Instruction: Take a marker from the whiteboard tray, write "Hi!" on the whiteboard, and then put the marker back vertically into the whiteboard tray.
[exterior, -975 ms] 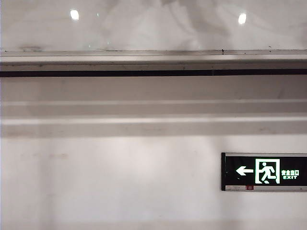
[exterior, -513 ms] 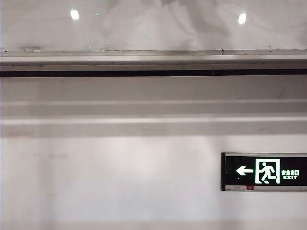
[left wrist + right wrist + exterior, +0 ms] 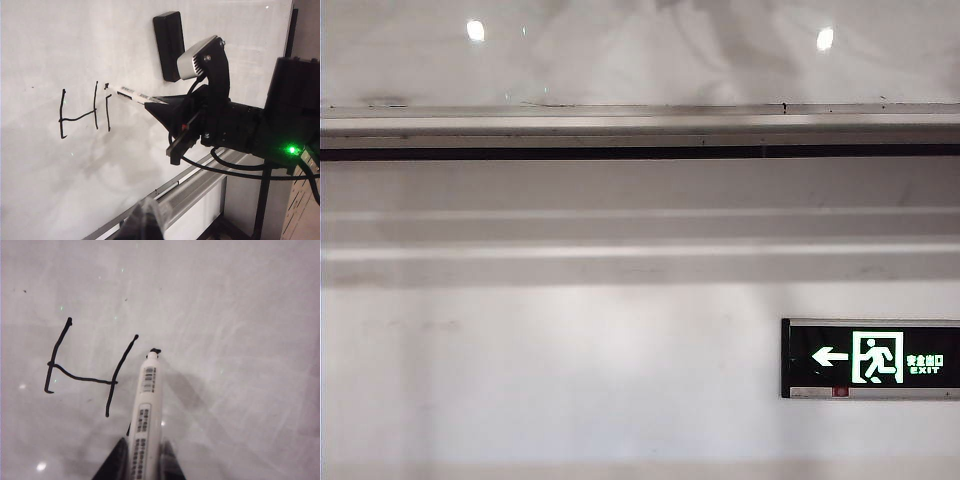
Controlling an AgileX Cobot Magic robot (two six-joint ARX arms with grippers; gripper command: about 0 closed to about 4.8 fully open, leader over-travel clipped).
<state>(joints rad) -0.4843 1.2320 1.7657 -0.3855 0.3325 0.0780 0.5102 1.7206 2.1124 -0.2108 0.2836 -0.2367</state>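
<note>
Matte black right arm [image 3: 240, 130], blocky housing, tapering to a wedge-shaped right gripper [image 3: 159, 106] with flat black fingers. Silver-grey wrist camera [image 3: 192, 60] on a black bracket, two screws on its side. Black cables [image 3: 225, 167] looping under the wrist. Small red tab on the gripper's lower edge. Green status light [image 3: 291, 149] glowing on the rear housing. Two dark pointed fingers [image 3: 116, 462] in the right wrist view. Left gripper [image 3: 145, 222]: only a blurred, dark tip with a glossy grey sheen, perhaps a rubbery pad, too close for any detail.
</note>
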